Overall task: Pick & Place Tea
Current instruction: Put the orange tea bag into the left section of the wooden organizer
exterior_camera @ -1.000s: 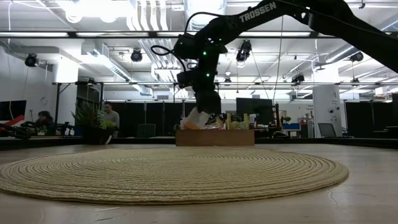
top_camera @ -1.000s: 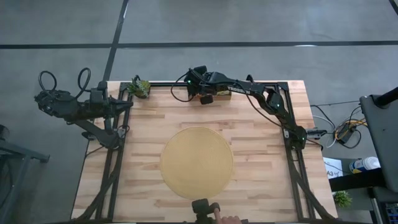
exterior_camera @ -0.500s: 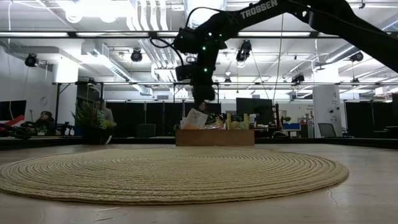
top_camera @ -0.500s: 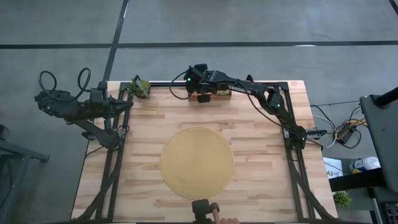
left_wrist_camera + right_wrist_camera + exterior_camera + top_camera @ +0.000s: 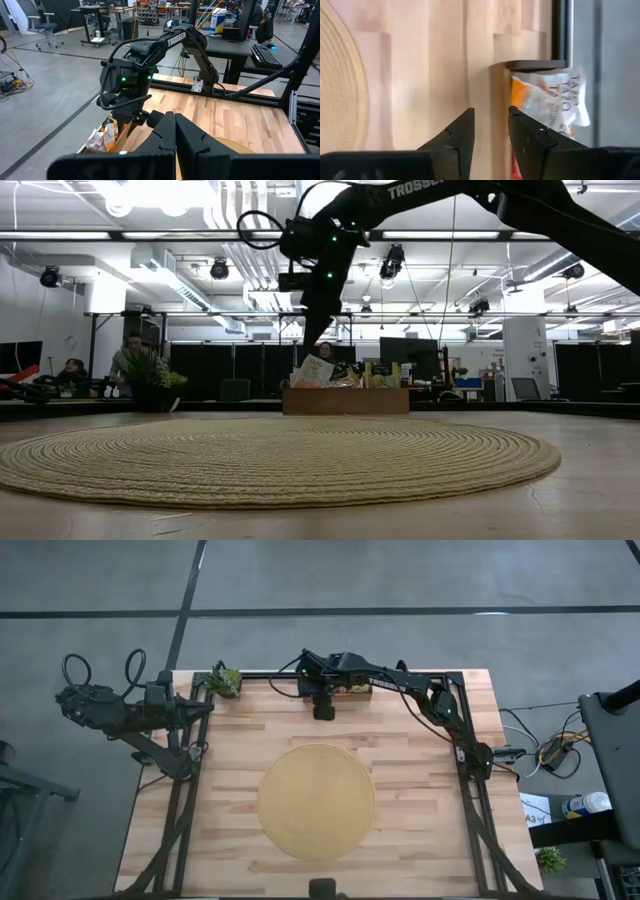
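My right jaws (image 5: 490, 132) stand narrowly parted, nothing between them, raised above the 9 o'clock end of the wooden tray (image 5: 346, 401) at the tabletop's (image 5: 420, 800) 12 o'clock edge. A white-and-orange sachet (image 5: 547, 102) stands up at that end of the tray, untouched; other sachets (image 5: 100, 140) crowd beside it. The round mat (image 5: 317, 802), mid-tabletop toward 6 o'clock, lies bare. Judgement: nothing placed yet; the whole pick remains. My left jaws (image 5: 175, 131) are pressed together, parked off the 9 o'clock edge.

round tan mat (image 5: 316, 802) mid-table, small plant (image 5: 224, 681) at corner
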{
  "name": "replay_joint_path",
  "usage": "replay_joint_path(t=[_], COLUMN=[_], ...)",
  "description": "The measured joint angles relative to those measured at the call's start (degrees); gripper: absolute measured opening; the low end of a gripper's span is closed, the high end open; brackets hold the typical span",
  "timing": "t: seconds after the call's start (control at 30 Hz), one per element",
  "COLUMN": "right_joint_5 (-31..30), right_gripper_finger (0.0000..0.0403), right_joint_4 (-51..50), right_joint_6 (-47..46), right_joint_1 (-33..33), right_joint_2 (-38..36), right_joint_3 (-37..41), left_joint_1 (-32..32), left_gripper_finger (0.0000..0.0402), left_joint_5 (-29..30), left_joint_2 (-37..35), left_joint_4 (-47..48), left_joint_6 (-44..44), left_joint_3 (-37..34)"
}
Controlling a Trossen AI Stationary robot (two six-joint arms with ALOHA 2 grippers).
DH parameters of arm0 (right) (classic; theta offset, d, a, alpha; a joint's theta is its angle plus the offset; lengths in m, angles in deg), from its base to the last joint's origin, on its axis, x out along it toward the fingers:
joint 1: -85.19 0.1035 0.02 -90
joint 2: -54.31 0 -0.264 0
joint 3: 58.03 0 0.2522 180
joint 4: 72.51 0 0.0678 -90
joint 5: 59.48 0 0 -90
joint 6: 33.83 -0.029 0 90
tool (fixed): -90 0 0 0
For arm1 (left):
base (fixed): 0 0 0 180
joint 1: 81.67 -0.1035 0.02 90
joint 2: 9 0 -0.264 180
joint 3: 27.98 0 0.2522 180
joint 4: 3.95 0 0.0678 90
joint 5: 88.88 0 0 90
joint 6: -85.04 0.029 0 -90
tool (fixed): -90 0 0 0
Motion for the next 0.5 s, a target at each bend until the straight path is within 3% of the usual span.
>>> replay_joint_path(t=[0.13,0.33,0.5], right_joint_5=[0.45,0.51,0.49], right_gripper_finger=[0.0093,0.0017,0.0008], right_joint_4=[0.03,0.55,0.07], right_joint_6=[-2.63,-1.42,-4.96], right_joint_1=[-0.17,-0.58,-0.52], right_joint_2=[0.00,0.00,-0.13], right_joint_3=[0.12,0.28,0.33], left_joint_1=[0.00,0.00,-0.05], left_gripper_finger=[0.0000,0.0000,0.0000], left_joint_5=[0.01,0.00,1.07], left_joint_2=[0.00,0.00,1.92], left_joint_4=[0.01,0.00,-1.09], left_joint_6=[0.39,0.39,0.22], left_joint_3=[0.00,-0.02,-0.02])
